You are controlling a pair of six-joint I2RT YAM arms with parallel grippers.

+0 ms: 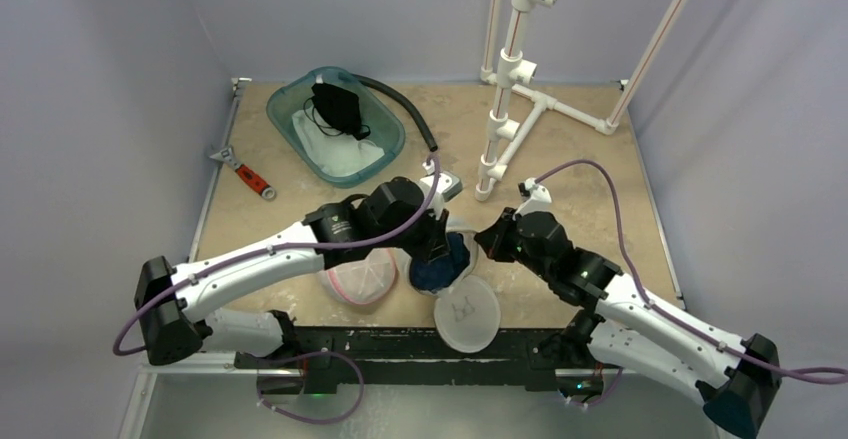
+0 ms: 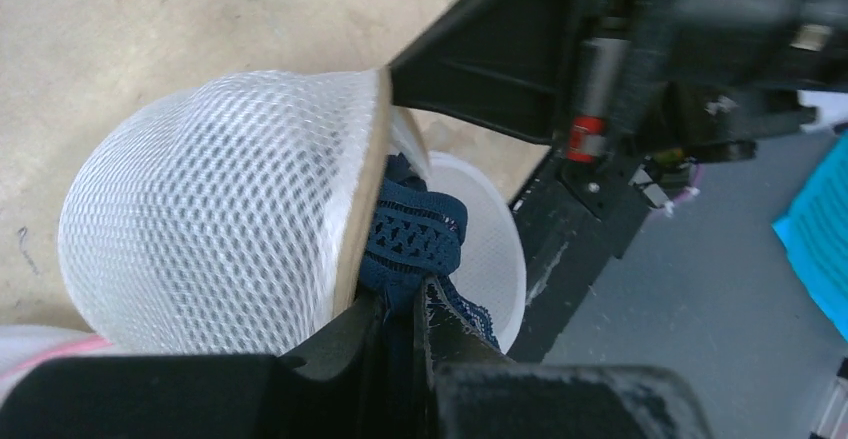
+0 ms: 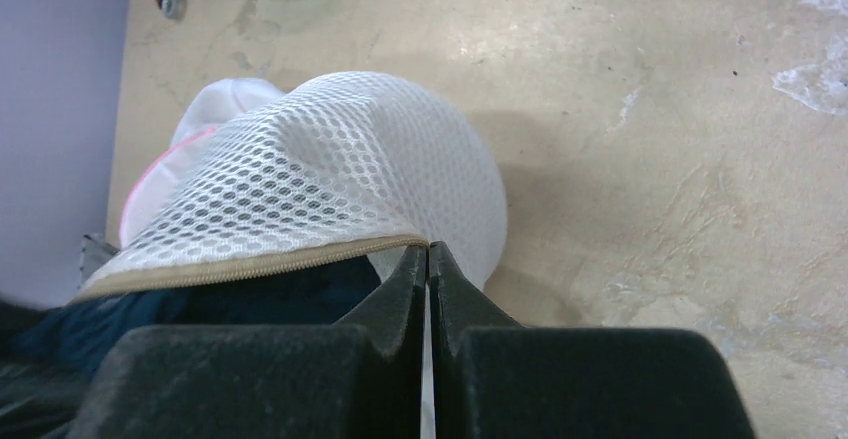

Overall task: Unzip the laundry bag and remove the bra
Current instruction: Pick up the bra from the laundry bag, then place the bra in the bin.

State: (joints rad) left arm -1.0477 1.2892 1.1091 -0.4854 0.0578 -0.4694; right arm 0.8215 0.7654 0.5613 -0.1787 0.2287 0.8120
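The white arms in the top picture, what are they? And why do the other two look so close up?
They are two robot arms bolted to a table, seen from a camera above. The other pictures come from a small camera on each wrist. The right gripper pinches the zipper edge of a white mesh laundry bag. The left gripper is closed on a dark blue bra poking out of it. A teal tub and a red-handled wrench also lie on the table.

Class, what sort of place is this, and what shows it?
Probably a robot test cell: plain walls around a table, a white pipe frame, two arms bolted at its edge.
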